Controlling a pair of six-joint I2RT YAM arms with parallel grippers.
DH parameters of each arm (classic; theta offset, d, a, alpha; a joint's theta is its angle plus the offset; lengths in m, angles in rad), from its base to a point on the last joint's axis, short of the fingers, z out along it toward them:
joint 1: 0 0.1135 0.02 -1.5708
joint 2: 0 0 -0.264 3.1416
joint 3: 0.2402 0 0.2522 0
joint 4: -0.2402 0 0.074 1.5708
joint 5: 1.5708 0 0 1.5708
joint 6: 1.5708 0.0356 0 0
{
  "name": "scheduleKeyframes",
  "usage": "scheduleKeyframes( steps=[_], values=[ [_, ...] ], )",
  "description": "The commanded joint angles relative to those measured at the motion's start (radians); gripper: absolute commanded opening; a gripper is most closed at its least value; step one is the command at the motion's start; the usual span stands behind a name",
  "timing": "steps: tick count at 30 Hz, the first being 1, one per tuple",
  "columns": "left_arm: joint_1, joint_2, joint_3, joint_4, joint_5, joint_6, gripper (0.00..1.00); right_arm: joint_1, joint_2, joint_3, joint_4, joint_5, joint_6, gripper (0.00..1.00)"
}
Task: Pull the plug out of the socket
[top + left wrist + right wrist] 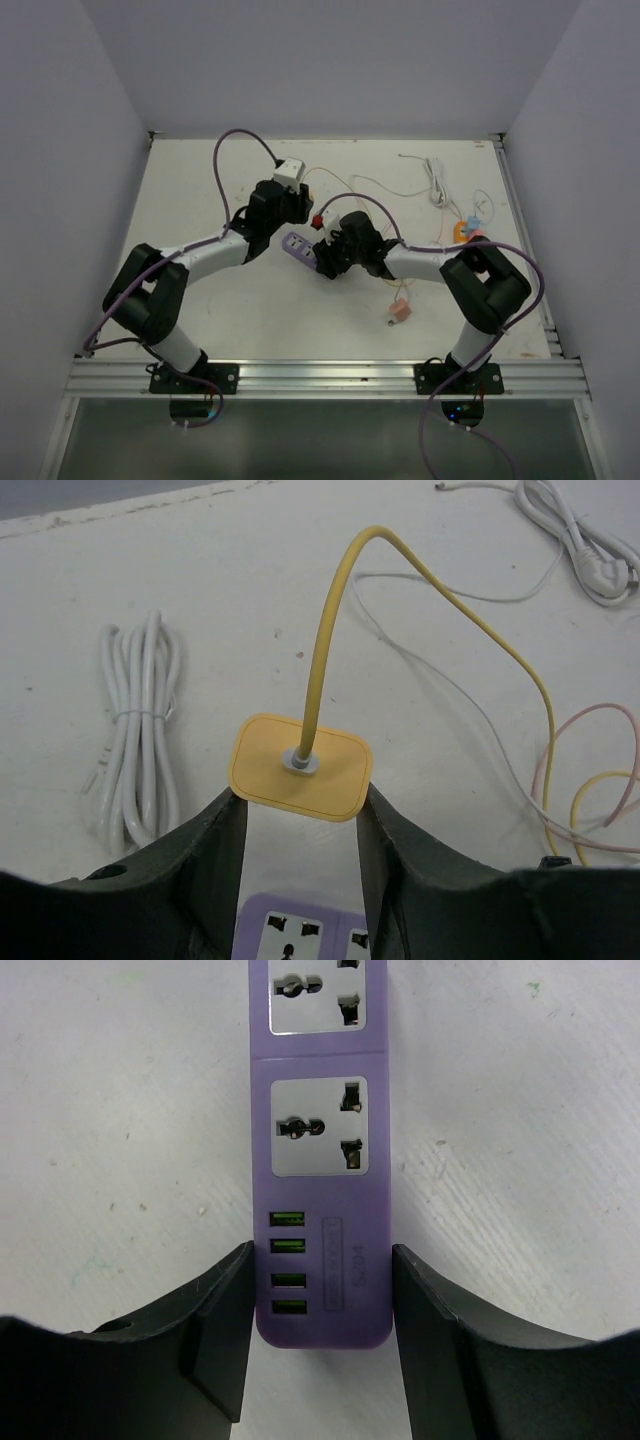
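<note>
The plug (300,765) has a yellow face, a small grey collar and a yellow cable (325,630). My left gripper (300,802) is shut on its two sides and holds it up, apart from the purple power strip (298,932) below. In the top view the plug (288,172) is at the left gripper's tip (284,187), away from the strip (298,246). My right gripper (320,1300) is shut on the strip's USB end (320,1260), with both fingers against its sides. The strip's visible sockets (318,1125) are empty. The right gripper (325,258) is at the strip's near end.
A coiled white cable (135,740) lies left of the plug. Another bundled white cable (435,180) lies at the back right. A small red thing (318,221), an orange item (465,232) and a pink plug (400,312) with thin wires lie on the table. Walls close in on three sides.
</note>
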Motion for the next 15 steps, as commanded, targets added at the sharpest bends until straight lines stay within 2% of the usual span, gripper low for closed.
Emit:
scheduleKeyframes(
  steps=[1,6,15],
  values=[
    [0.004,0.059,0.046,-0.069,0.114,0.002,0.02,0.006,-0.033,-0.049,-0.146,-0.074,-0.014,0.0],
    [0.002,0.134,0.066,-0.111,0.207,-0.028,0.04,0.006,-0.041,-0.049,-0.16,-0.091,-0.015,0.0],
    [-0.022,0.192,0.106,-0.166,0.187,-0.057,0.23,0.014,-0.046,-0.048,-0.167,-0.091,-0.014,0.0]
  ],
)
